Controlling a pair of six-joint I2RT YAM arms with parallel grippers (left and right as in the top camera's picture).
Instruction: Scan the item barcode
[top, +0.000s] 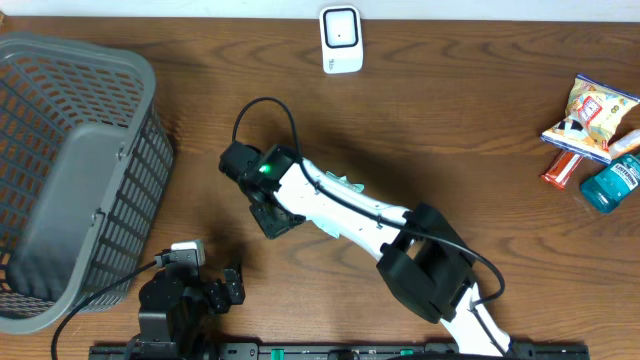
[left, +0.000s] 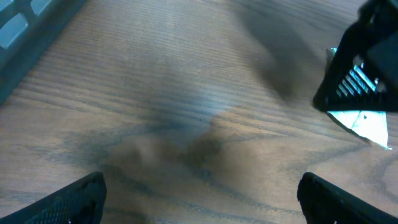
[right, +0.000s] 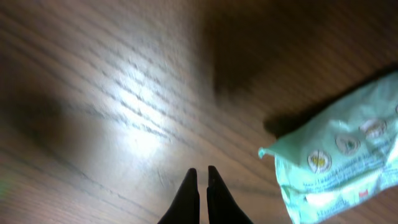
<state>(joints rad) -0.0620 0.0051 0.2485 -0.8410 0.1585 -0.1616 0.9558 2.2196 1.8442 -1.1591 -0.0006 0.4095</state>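
A pale green packet (top: 330, 226) lies flat on the wooden table, mostly hidden under my right arm in the overhead view. Its printed face (right: 336, 165) lies just right of my right gripper (right: 202, 173), which is shut with nothing between its fingers and apart from the packet. From above, that gripper (top: 272, 226) points down at the table's middle left. The white scanner (top: 341, 40) stands at the far edge. My left gripper (left: 202, 199) is open over bare wood near the front left (top: 233, 283). A packet corner (left: 368, 127) shows at the right in the left wrist view.
A grey mesh basket (top: 70, 180) fills the left side. At the far right lie a snack bag (top: 592, 113), a red packet (top: 562, 168) and a blue bottle (top: 612, 184). The right gripper's black body (left: 360, 78) shows at the right of the left wrist view.
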